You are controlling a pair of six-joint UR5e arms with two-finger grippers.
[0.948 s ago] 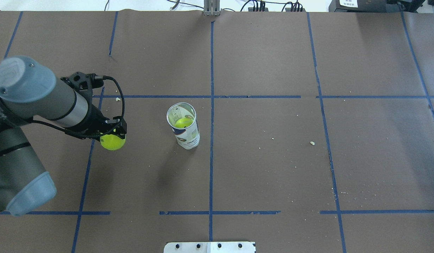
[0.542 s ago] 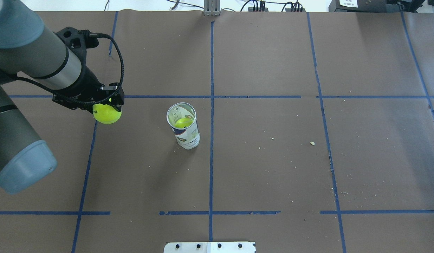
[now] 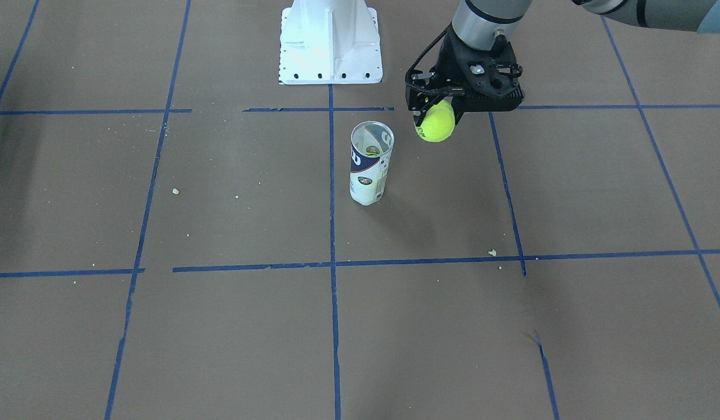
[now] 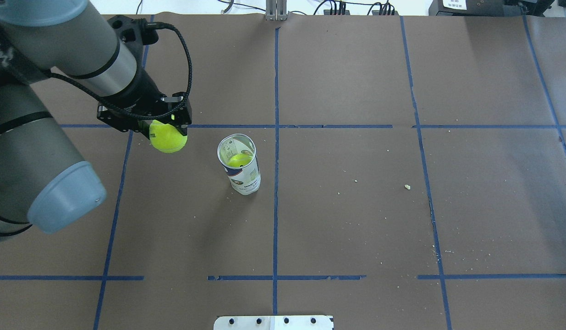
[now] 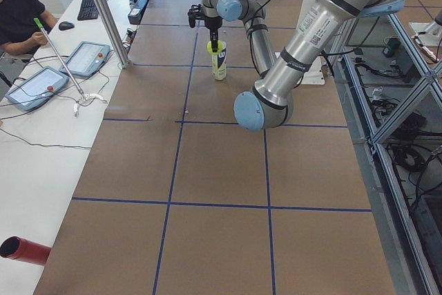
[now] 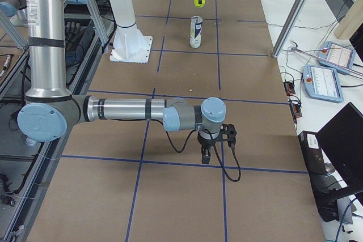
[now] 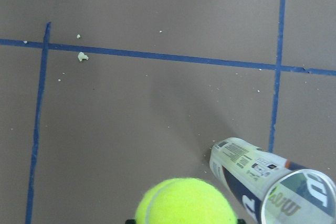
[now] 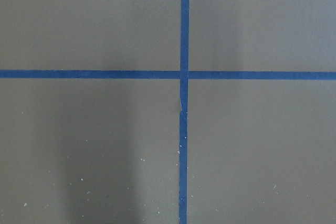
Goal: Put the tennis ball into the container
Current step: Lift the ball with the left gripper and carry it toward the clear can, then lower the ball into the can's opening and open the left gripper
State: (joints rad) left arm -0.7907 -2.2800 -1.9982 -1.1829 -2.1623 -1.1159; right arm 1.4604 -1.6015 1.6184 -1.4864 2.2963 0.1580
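My left gripper (image 4: 167,132) is shut on a bright yellow-green tennis ball (image 4: 168,138), held in the air to the left of the container and apart from it. The container (image 4: 239,164) is a clear tube with a navy and white label. It stands upright near the table's middle, open at the top, with a second yellow-green ball (image 4: 240,160) inside. In the front-facing view the held ball (image 3: 435,123) hangs right of the tube (image 3: 370,166), about level with its rim. The left wrist view has the ball (image 7: 185,203) low and the tube (image 7: 262,177) to its right. My right gripper (image 6: 207,154) hovers low over the near table end; I cannot tell whether it is open or shut.
A white metal pedestal base (image 3: 330,41) stands behind the tube on the robot's side. Blue tape lines and small crumbs (image 4: 407,186) mark the brown table cover. An operator (image 5: 17,12) sits beside tablets (image 5: 34,86) past the far table edge.
The left arm has carried the ball away from the robot, then right toward the tube. The grip stayed shut. The tube has not moved.
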